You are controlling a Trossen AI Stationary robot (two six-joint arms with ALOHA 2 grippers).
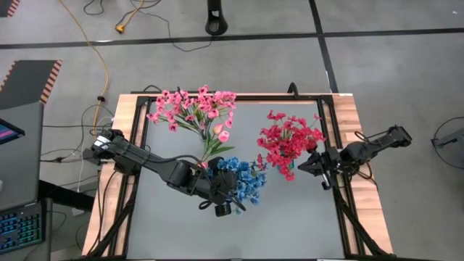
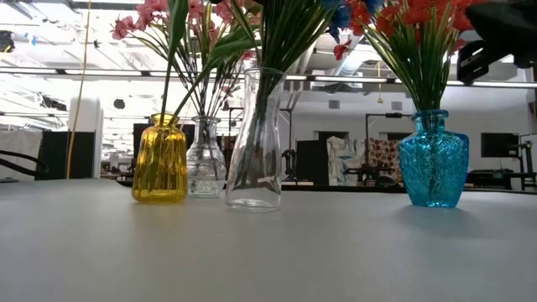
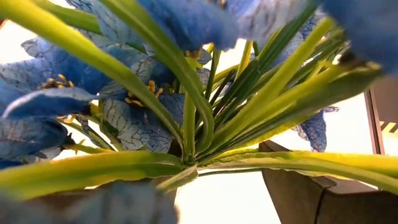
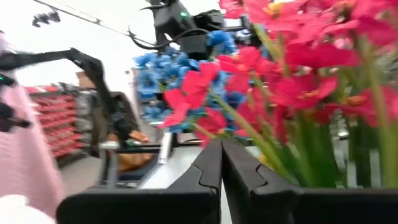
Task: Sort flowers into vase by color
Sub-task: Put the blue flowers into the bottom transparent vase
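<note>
On the grey table point(image 1: 290, 232) stand four vases. The light pink flowers point(image 1: 192, 107) are in the small clear patterned glass vase point(image 2: 205, 157), beside the yellow glass vase point(image 2: 159, 159). The blue flowers point(image 1: 243, 180) stand in the tall clear smooth vase point(image 2: 254, 143), and the deep red-pink flowers point(image 1: 288, 141) in the blue textured glass vase point(image 2: 433, 159).

The left gripper point(image 1: 225, 208) is above the blue bunch, its fingers about half open (the wrist view shows only blossoms and green stems close around, and I cannot tell if they touch any stem). The right gripper point(image 4: 221, 163) waits just beside the red-pink bunch, fingers pressed together and holding nothing.
</note>
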